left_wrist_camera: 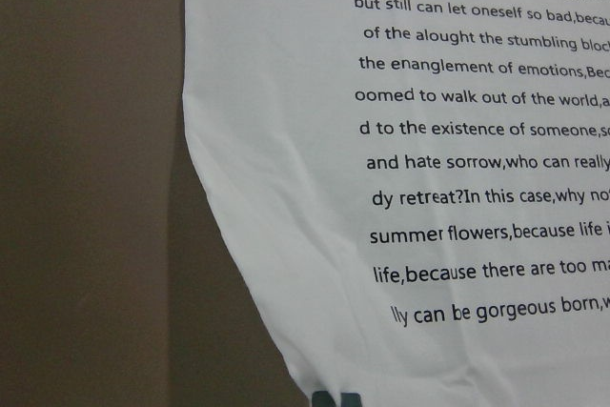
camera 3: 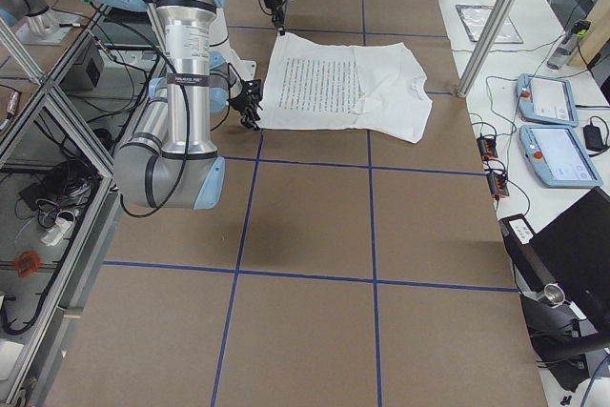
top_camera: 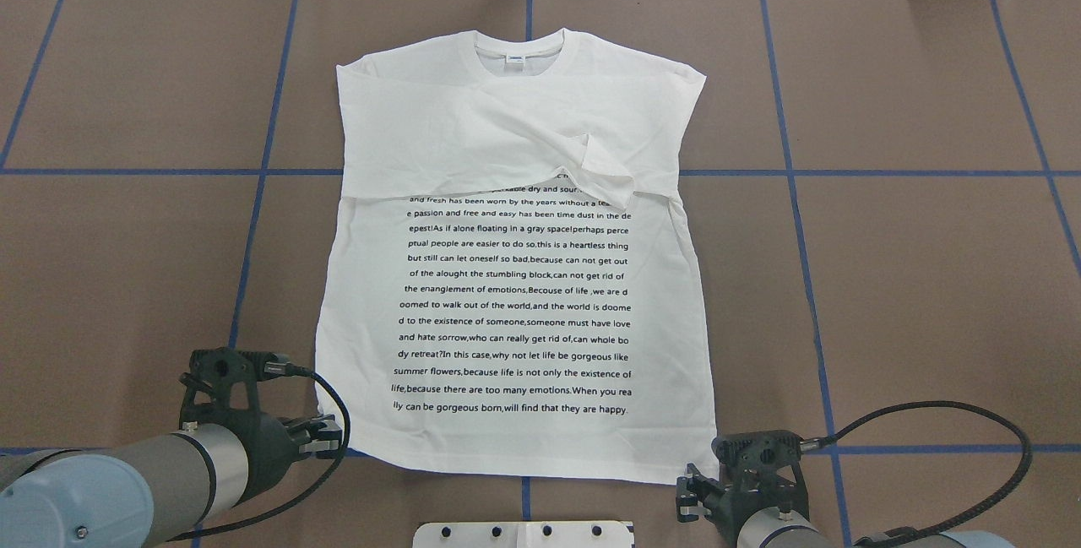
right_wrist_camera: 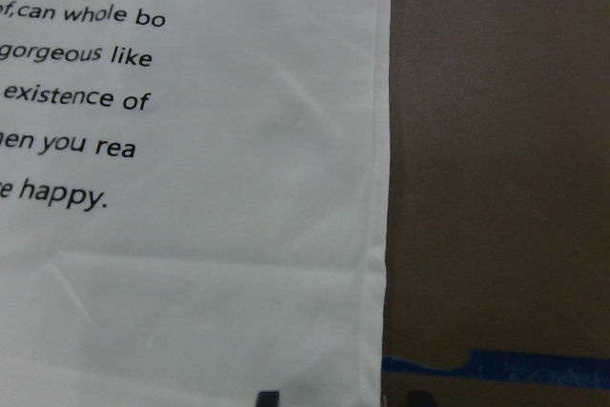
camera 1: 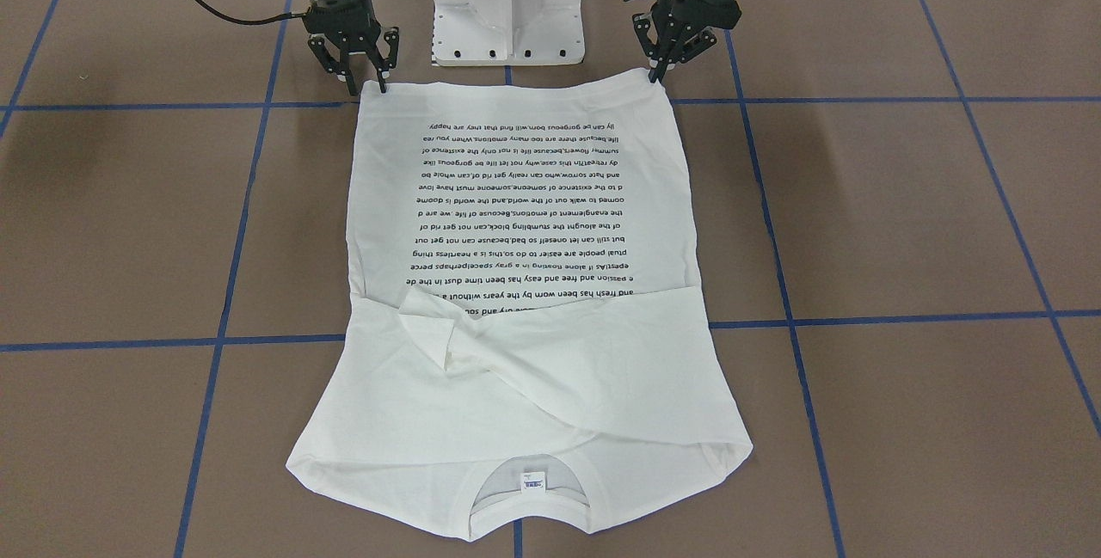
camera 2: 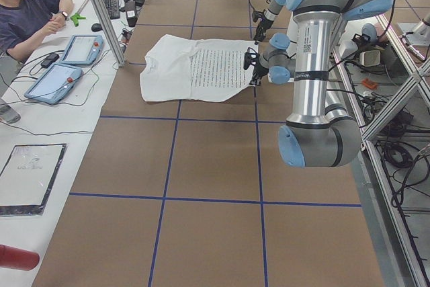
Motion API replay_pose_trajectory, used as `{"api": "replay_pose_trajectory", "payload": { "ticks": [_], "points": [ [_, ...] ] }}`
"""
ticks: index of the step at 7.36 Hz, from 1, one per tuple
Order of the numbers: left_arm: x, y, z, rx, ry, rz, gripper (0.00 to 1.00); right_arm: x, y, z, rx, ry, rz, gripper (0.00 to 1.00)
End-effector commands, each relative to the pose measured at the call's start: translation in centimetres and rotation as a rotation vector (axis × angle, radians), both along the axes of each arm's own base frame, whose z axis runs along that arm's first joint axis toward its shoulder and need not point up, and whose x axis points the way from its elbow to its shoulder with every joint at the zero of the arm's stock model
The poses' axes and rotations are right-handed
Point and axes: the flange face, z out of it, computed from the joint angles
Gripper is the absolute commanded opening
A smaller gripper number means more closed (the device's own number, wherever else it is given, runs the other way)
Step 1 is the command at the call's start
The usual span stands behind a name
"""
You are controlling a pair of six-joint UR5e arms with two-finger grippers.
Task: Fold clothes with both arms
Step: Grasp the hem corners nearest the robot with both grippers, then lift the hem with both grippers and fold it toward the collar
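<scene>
Left arm (camera 2: 312,65) and right arm (camera 3: 186,92) match: silver-grey tubes, fat light-blue joint caps, a printed sticker each. Left tool (camera 1: 658,75) and right tool (camera 1: 367,87) are black, two-fingered, trailing looping black cables (top_camera: 929,404)

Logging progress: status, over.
Right gripper open at hem corner; left gripper opposite corner, closed on it. T-shirt flat, sleeves folded in. Pedestal base clear of hem.

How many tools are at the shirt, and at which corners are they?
2. The left tool is at one hem corner of the shirt, the right tool at the other, both nearest the robot.
</scene>
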Motion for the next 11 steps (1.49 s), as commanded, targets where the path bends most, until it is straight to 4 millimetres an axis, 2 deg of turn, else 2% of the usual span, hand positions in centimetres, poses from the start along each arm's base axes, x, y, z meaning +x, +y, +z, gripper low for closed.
{"api": "replay_pose_trajectory", "payload": {
  "ticks": [1,2,4,5,6,7,8,9,10,11],
  "points": [
    [0.0,0.0,0.1,-0.001,-0.002,-0.001,0.00,-0.1,0.2,0.0,0.001,0.000,-0.002,0.19],
    [0.0,0.0,0.1,-0.001,-0.002,-0.001,0.00,-0.2,0.2,-0.1,0.002,-0.001,-0.003,0.00],
    [0.0,0.0,0.1,-0.002,-0.002,-0.001,0.00,0.4,-0.3,-0.8,-0.003,-0.014,-0.001,0.00],
    [-0.1,0.0,-0.1,-0.002,0.001,-0.001,0.00,1.4,-0.7,-2.3,-0.003,-0.021,-0.003,0.00],
    [-0.6,0.0,-0.7,0.001,0.012,0.004,0.00,3.4,-0.9,-4.6,-0.021,0.003,-0.018,0.00],
    [-2.2,0.2,-2.3,0.001,0.015,0.011,0.00,5.6,-1.3,-6.8,-0.039,-0.004,-0.026,0.00],
    [-5.1,1.3,-5.6,-0.033,0.029,0.067,0.00,8.1,-1.4,-9.0,-0.043,-0.001,-0.032,0.00],
    [-9.3,2.5,-9.3,-0.057,0.041,0.119,0.00,12.1,-1.2,-12.3,-0.087,0.001,-0.074,0.00],
    [-13.5,3.3,-12.4,-0.085,0.067,0.167,0.00,16.6,-1.9,-14.9,-0.115,-0.011,-0.080,0.00],
    [-14.0,3.1,-14.0,-0.104,0.072,0.194,0.00,18.6,-4.4,-16.2,-0.188,-0.019,-0.063,0.00]
  ]
}}
